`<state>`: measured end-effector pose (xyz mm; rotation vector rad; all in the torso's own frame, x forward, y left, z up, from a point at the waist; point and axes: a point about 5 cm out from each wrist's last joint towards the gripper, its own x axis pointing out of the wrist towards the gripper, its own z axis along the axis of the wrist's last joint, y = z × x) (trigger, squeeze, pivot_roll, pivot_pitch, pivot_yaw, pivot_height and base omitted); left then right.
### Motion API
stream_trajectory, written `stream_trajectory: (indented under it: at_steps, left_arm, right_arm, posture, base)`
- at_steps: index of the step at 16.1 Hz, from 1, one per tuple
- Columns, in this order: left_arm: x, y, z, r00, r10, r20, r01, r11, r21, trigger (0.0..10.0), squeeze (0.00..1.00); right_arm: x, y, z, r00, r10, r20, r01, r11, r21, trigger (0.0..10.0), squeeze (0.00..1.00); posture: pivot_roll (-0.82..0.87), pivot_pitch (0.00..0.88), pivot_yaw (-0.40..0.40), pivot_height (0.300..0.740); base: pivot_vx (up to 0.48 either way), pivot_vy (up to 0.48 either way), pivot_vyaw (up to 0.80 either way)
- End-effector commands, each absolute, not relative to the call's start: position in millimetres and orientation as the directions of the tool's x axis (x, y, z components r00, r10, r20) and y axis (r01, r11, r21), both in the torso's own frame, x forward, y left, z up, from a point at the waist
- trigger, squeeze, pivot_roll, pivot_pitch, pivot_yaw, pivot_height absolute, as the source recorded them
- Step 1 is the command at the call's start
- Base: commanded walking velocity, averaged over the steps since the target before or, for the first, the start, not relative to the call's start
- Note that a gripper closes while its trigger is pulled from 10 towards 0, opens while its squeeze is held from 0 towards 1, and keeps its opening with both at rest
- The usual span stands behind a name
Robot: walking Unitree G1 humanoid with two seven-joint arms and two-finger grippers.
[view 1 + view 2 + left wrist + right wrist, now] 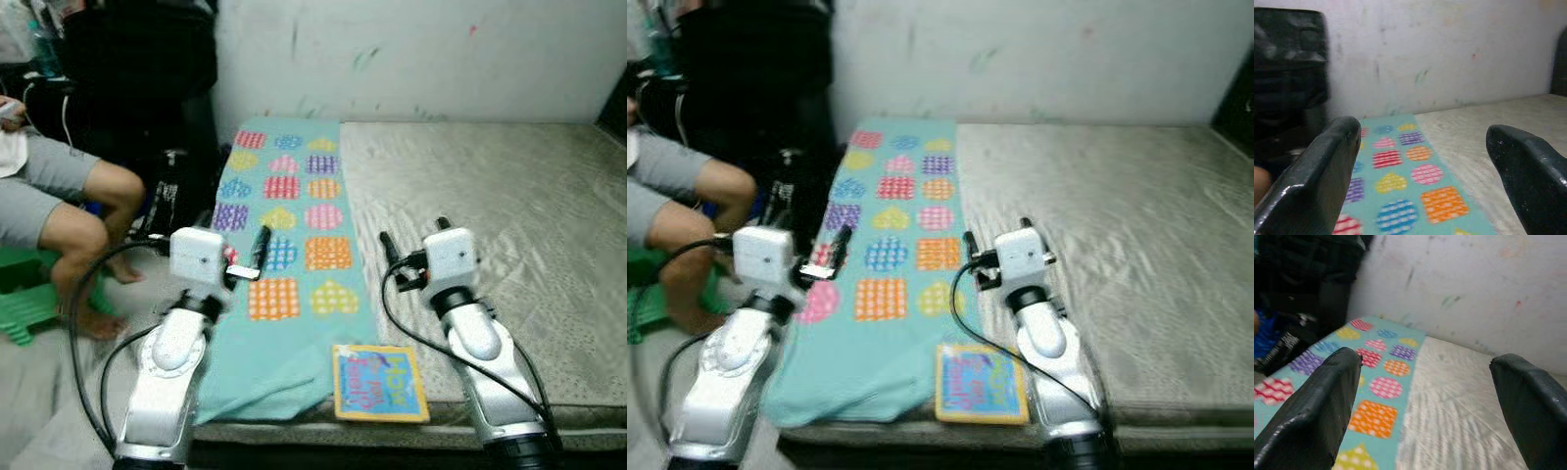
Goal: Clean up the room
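Book (380, 383) sits at the bed's (509, 196) front edge, closer to the right gripper (1425, 382); both it and the left gripper (1422, 161) spread wide, holding nothing.

Two silver robot arms with white wrist blocks and black grippers.
Each arm is a smooth, rounded silver shell ending in a boxy white wrist housing. Black cables loop from each housing back along the arm. The left gripper (261, 245) has long black fingers and a small white part at its base; the right gripper (390, 250) has matching long black fingers (1327, 401), thick and rounded.
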<state>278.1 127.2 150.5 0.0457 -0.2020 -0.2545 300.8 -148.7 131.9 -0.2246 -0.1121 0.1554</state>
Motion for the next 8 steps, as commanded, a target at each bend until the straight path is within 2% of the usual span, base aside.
stream_trajectory:
  at_steps: [1, 8]
  left_arm:
    - [278.5, 130.8, 153.4, 0.947, -0.250, 0.200, 0.237, 0.968, 0.086, 10.0, 0.00]
    - [278.9, 129.8, 153.3, 0.947, -0.252, 0.201, 0.239, 0.967, 0.084, 10.0, 0.00]
  right_arm:
    - [302.5, -146.0, 135.6, 0.979, 0.170, 0.109, -0.143, 0.965, -0.222, 10.0, 0.00]
    - [303.0, -145.4, 134.4, 0.978, 0.179, 0.105, -0.152, 0.962, -0.225, 10.0, 0.00]
  posture:
    - [-0.02, 0.000, -0.015, 0.740]
    - [-0.02, 0.000, -0.017, 0.740]
  base:
    - [0.000, -0.349, 0.00]
    - [0.000, -0.350, 0.00]
